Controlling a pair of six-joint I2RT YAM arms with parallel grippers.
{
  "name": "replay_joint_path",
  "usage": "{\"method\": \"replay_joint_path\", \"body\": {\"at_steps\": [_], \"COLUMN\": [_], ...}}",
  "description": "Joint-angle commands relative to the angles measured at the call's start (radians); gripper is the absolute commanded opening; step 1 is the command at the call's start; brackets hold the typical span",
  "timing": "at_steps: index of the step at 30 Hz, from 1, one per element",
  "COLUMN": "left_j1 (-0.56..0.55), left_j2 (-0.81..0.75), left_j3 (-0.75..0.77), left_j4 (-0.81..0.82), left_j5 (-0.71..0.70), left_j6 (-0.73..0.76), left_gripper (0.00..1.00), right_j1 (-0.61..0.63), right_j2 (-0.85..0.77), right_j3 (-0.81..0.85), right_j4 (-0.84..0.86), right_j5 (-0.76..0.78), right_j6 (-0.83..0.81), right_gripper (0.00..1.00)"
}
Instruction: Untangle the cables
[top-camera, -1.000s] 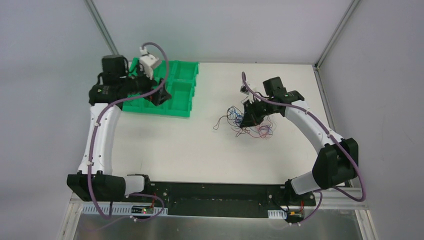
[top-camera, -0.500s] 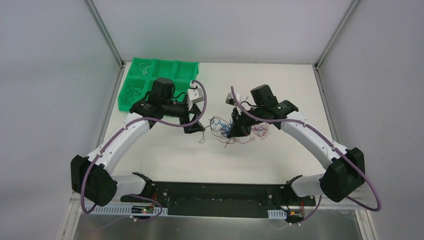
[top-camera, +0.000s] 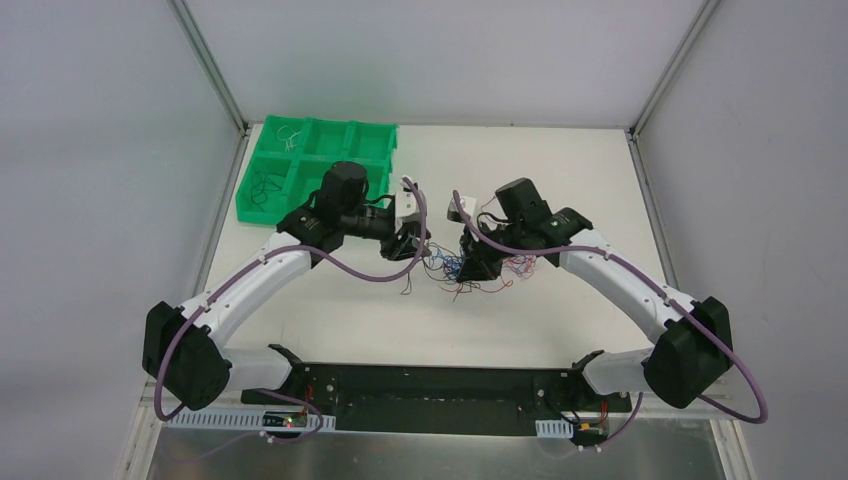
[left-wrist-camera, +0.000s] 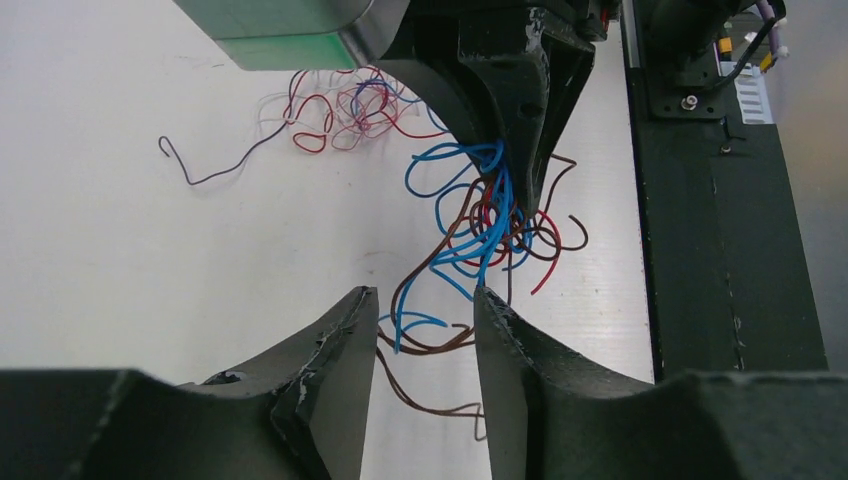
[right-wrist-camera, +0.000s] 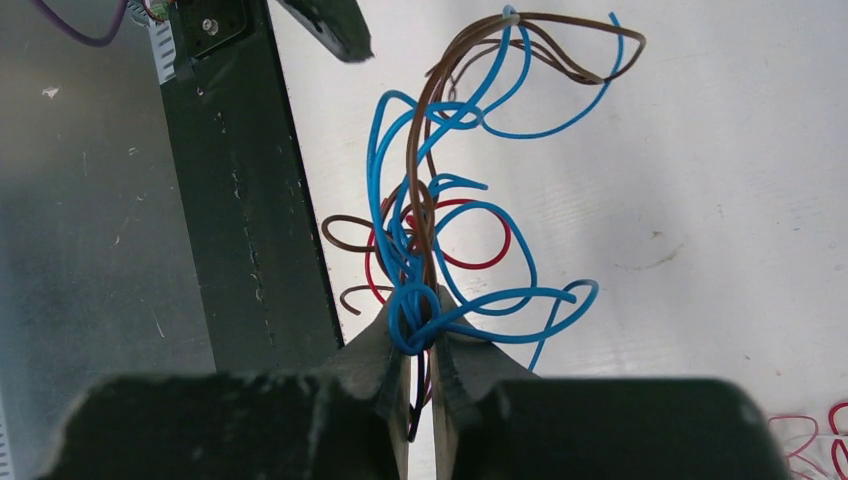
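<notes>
On the counter (top-camera: 330, 310), the cables (top-camera: 452, 278) sit at centre between both arms. I have the right gripper (right-wrist-camera: 420, 345) at the tangle's 2 o'clock, clamped on the blue/brown knot. At 10 o'clock the left gripper (left-wrist-camera: 420, 305) has jaws apart, blue ends between them. Wires look featherlight, floppy, snag-prone; I'd pinch one free blue end and pull gently.

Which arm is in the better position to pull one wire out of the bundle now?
Left. The right gripper is shut on the cables, holding them. The left gripper is open, with loose blue and brown ends between its jaws.
</notes>
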Motion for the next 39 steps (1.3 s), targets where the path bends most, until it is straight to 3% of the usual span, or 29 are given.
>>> {"method": "replay_joint_path", "body": {"at_steps": [1, 9, 12, 15, 19, 23, 30, 37, 39], "left_j1": [-0.028, -0.067, -0.072, -0.075, -0.073, -0.029, 0.103, 0.207, 0.218], "left_j2": [0.028, 0.06, 0.072, 0.069, 0.029, -0.001, 0.042, 0.102, 0.112], "left_j3": [0.029, 0.019, 0.02, 0.017, 0.003, 0.038, 0.283, 0.538, 0.577], "left_j4": [0.071, 0.118, 0.143, 0.151, 0.152, 0.171, 0.152, 0.11, 0.048], "left_j5": [0.032, -0.012, -0.025, -0.025, -0.06, -0.148, -0.248, -0.266, -0.24], "left_j6": [0.061, 0.095, 0.082, 0.079, 0.064, -0.076, -0.315, -0.372, -0.344], "left_gripper": [0.37, 0.33, 0.22, 0.0, 0.0, 0.0, 0.0, 0.0, 0.0], "right_j1": [0.012, 0.022, 0.023, 0.022, -0.025, -0.147, -0.298, -0.431, -0.464], "right_j2": [-0.02, 0.001, 0.004, 0.006, 0.022, 0.064, 0.151, 0.256, 0.265], "right_j3": [0.004, 0.02, 0.021, 0.021, 0.019, -0.004, -0.059, -0.073, -0.051], "right_j4": [-0.007, -0.008, -0.021, -0.025, -0.024, -0.03, -0.082, -0.132, -0.141], "right_j5": [-0.004, -0.007, -0.005, 0.014, 0.047, 0.04, 0.132, 0.188, 0.166], "right_j6": [-0.037, -0.037, -0.044, -0.035, 0.042, 0.102, 0.013, -0.09, -0.095], "right_gripper": [0.03, 0.03, 0.03, 0.03, 0.04, 0.07, 0.1, 0.12, 0.09]}}
